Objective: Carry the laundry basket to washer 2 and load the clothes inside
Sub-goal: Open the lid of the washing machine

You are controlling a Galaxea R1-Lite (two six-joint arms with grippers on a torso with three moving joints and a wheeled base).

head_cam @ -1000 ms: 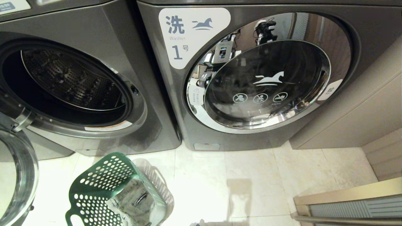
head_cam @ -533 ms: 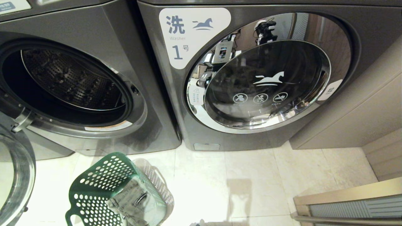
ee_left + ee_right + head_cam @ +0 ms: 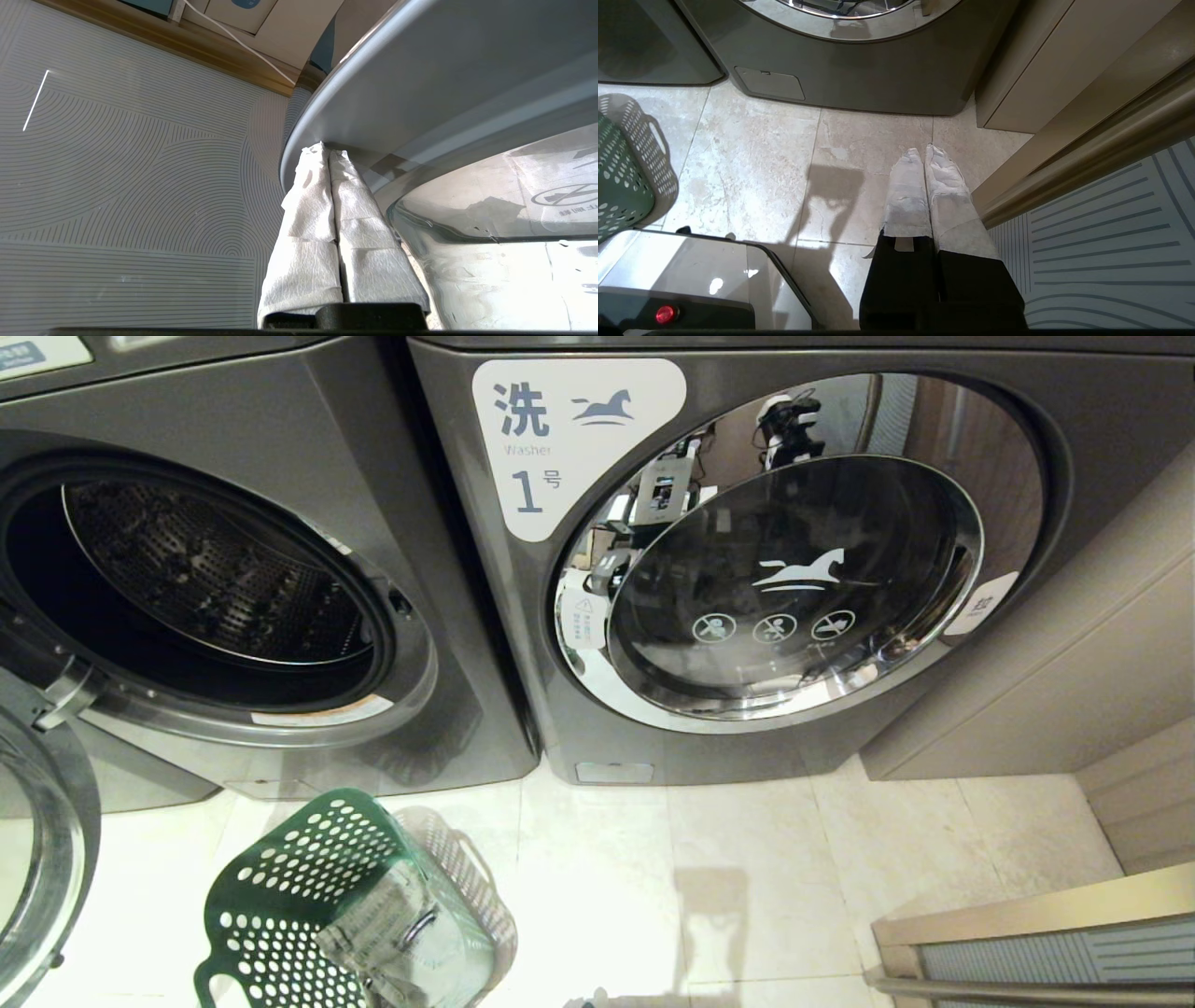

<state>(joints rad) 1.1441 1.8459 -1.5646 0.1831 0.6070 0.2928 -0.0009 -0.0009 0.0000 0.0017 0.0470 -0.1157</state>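
The dark green laundry basket stands tilted on the tiled floor before the left washer, and its edge also shows in the right wrist view. The pale denim clothes lie inside it. This washer's drum is exposed and its number label is out of view. Its glass door is swung out at the far left. My left gripper is shut, its white-wrapped tips against the door's grey rim. My right gripper hangs shut over the floor, holding nothing.
The washer marked 1 stands at the right with its door closed. A beige cabinet flanks it, and a striped panel with a brass frame sits at the lower right. My own base is near the basket.
The open washer door has swung a little further left, toward the picture's edge. The basket, the clothes and the right arm have not moved.
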